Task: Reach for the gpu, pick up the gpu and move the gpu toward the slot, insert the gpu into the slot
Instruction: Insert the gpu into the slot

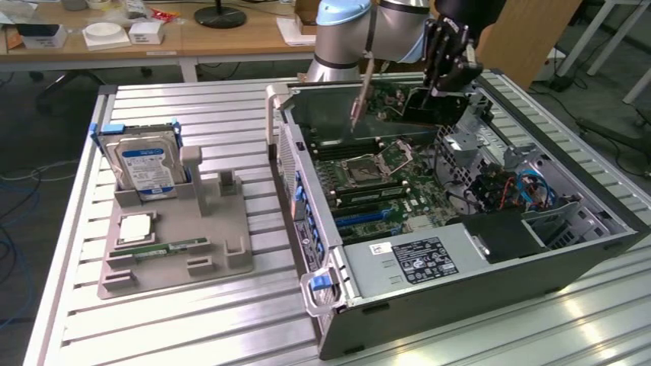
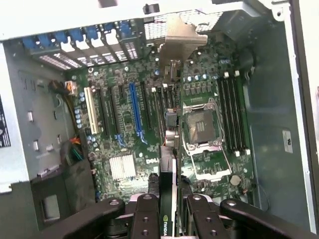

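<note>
Holding gpu (image 2: 167,209) over case (image 1: 478,293), slatted table (image 1: 203,328), wooden desk (image 1: 234,42)

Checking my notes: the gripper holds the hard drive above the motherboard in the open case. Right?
No: the gripper holds the gpu, not the hard drive, above the motherboard in the open case. The wrist view shows it clamped; the hard drive stands in the grey rack in the exterior view.

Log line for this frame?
stage: carry | gripper: shut on gpu | gpu: over motherboard in open PC case, not inserted
</note>
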### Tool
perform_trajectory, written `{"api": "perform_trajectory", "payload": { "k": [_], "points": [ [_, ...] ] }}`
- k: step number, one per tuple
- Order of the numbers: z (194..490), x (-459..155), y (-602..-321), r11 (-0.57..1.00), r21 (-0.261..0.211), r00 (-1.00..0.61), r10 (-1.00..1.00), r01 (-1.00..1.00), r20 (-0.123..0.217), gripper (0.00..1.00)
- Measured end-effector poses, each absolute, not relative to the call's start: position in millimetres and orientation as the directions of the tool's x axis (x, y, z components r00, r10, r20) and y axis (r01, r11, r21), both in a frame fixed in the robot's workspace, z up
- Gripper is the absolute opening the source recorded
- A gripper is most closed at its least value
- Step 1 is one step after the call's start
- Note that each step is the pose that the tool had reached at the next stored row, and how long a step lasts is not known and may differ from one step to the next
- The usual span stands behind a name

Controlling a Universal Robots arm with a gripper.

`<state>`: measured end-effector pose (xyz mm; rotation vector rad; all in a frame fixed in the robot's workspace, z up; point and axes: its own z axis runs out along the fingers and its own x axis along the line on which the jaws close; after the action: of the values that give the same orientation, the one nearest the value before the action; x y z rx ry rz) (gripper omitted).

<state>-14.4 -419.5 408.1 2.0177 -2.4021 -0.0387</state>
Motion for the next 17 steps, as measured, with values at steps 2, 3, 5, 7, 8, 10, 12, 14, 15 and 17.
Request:
{"api": "perform_trajectory", "payload": {
  "k": [2, 3, 5, 7, 8, 10, 12, 14, 15, 17],
  "points": [
    [408, -15, -420, 0.169, 0.009, -0.169, -0.986, -0.986, -0.015, 0.26],
    [408, -15, -419, 0.168, -0.008, -0.168, -0.986, -0.986, -0.016, 0.26],
    [407, -17, -419, 0.168, -0.041, -0.168, -0.986, -0.985, -0.017, 0.26],
    [406, -19, -419, 0.168, -0.058, -0.167, -0.986, -0.984, -0.018, 0.26],
    [405, -20, -419, 0.168, -0.059, -0.167, -0.986, -0.984, -0.018, 0.26],
    [401, -22, -419, 0.161, -0.059, -0.16, -0.987, -0.985, -0.02, 0.26],
    [399, -23, -419, 0.154, -0.059, -0.153, -0.988, -0.986, -0.021, 0.26],
    [396, -23, -419, 0.13, -0.059, -0.129, -0.991, -0.99, -0.021, 0.26],
    [395, -23, -419, 0.113, -0.059, -0.112, -0.993, -0.992, -0.021, 0.26],
    [393, -24, -419, 0.084, -0.059, -0.083, -0.996, -0.995, -0.021, 0.26]
  ]
}}
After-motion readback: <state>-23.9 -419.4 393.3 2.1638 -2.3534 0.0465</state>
